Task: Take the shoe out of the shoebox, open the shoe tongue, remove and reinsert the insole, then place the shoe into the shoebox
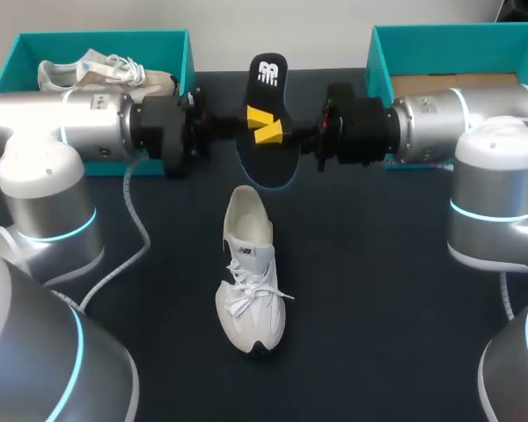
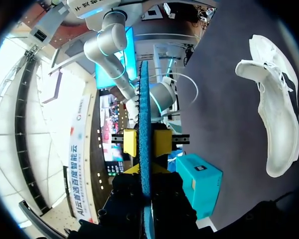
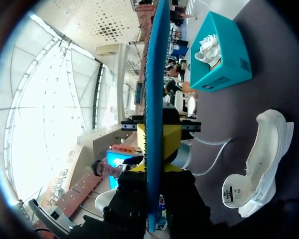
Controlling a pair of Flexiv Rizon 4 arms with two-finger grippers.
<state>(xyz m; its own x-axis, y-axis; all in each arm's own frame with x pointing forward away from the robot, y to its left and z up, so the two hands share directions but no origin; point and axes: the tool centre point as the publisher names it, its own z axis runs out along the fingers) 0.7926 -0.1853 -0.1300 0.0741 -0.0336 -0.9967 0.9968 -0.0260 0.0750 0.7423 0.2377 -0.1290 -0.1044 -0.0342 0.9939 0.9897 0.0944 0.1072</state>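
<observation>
Far corners, boxes: L shoebox [image 1: 35,42] + R shoebox [image 1: 400,48], teal; spare shoe [image 1: 106,72] in L.
Shoe [image 1: 246,290]: white, upright, mid table [image 1: 387,299], outside boxes.
Insole [image 1: 268,75]: black, airborne behind shoe.
Pincers: L gripper [image 2: 145,143] + R gripper [image 3: 157,142] both clamping insole.

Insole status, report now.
Left gripper, right gripper: both shut on the insole, from opposite sides. Shoe lies on the table, not held. Nothing seen between insole and shoe.

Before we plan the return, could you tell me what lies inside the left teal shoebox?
A pale laced sneaker lies inside the left shoebox. The left arm covers the box's front part, so anything there is hidden.
</observation>
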